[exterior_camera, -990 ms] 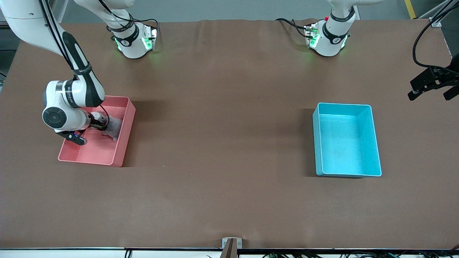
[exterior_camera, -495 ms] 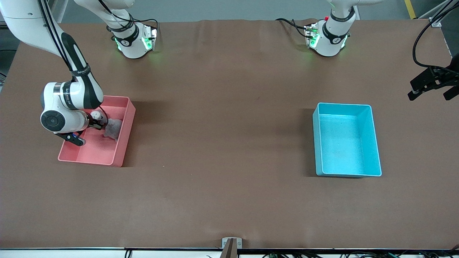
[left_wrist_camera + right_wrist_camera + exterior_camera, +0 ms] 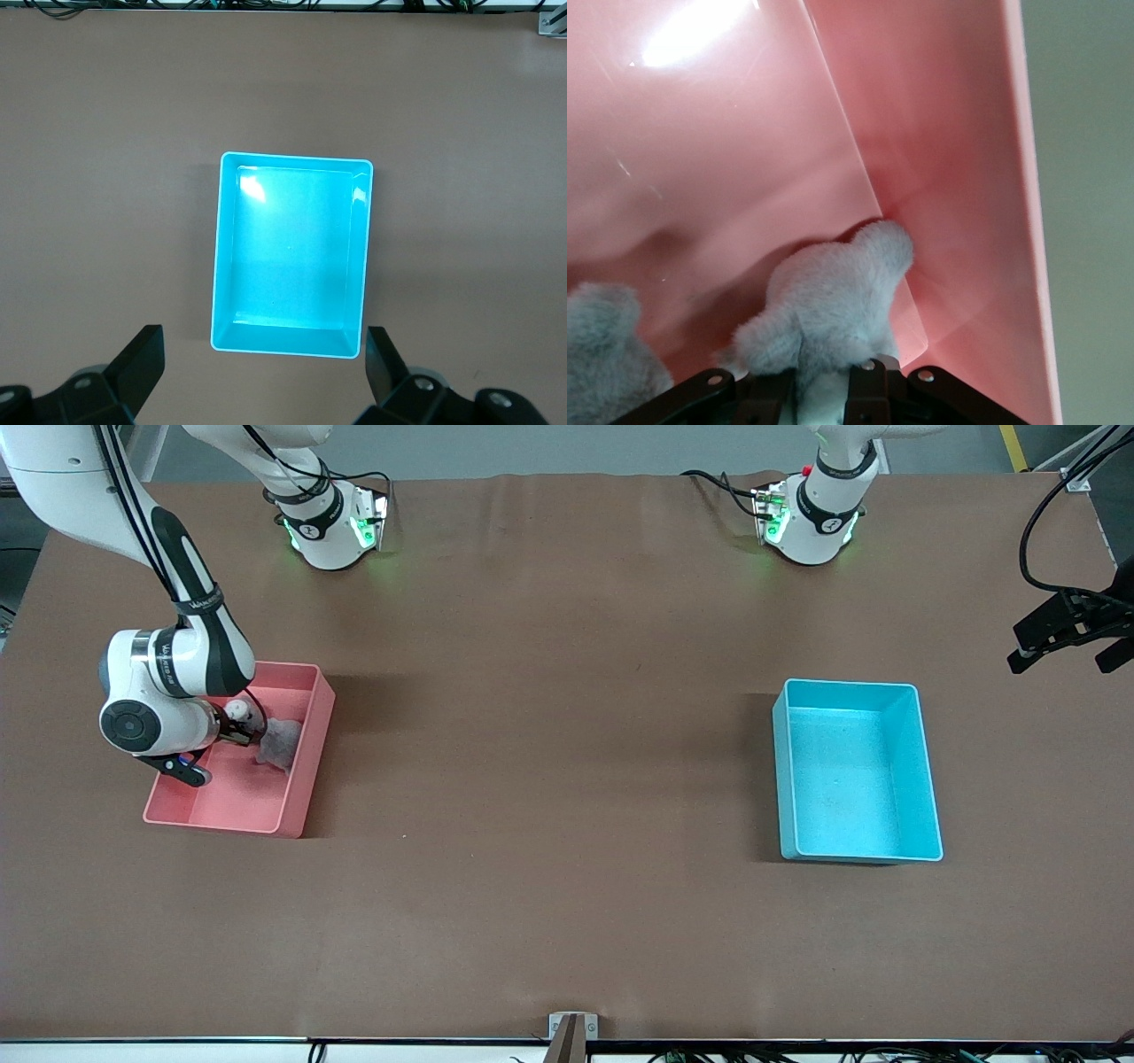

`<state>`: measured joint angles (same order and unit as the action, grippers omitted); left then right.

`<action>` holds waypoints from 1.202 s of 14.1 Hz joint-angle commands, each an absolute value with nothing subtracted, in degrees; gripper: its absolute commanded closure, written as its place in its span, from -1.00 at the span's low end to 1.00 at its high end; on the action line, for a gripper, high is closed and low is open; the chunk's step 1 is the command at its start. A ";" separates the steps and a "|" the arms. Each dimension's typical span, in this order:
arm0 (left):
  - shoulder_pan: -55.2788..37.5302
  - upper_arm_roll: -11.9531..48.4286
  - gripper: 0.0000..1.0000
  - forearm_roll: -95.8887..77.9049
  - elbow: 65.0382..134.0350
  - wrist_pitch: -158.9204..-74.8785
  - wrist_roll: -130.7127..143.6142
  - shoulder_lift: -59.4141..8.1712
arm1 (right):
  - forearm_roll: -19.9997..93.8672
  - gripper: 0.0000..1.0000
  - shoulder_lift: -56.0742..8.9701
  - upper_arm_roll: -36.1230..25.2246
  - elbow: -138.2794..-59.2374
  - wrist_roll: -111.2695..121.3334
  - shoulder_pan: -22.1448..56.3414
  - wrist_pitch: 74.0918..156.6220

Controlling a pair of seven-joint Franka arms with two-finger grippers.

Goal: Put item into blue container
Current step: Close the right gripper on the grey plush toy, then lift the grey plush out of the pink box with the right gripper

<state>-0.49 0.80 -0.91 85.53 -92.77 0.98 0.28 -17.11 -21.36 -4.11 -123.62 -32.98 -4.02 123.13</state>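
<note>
While your right arm's wrist and elbow cover much of the pink bin (image 3: pixel 297 779), you can only glimpse the grey plush toy (image 3: pixel 281 742) in the front view, lying against the bin's wall on the side toward the left arm's end of the table, and the right gripper (image 3: pixel 251 731) itself is mostly hidden under the white wrist housing. Your right wrist view helps: the black fingers (image 3: pixel 868 376) are pinched shut on the grey plush toy (image 3: pixel 828 310), though the fingertips are cut off at the picture's edge and a second tuft of grey fur at the corner cannot be made out as a separate part or a limb. Compared with a second ago, the right wrist has shifted slightly toward the right arm's end of the table and the jaws have gone from wide to clamped on the toy; the toy has not left the bin floor. Your left gripper (image 3: pixel 1059 638) waits with its fingers spread wide above the table's edge at the left arm's end, partly cut off by the frame. The blue container (image 3: pixel 921 779) sits toward the left arm's end of the table, well apart from the pink bin, unmoved.
</note>
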 commanded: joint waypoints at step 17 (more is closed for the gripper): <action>-0.79 0.62 -1.00 -0.70 85.34 -92.37 0.88 0.79 | 8.26 0.99 -23.81 -2.72 -88.07 -61.91 22.03 99.29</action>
<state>-0.49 0.79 -0.91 85.52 -92.77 0.98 0.28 5.92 -21.62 -2.15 -89.06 -54.50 18.02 95.54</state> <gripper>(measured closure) 0.000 0.797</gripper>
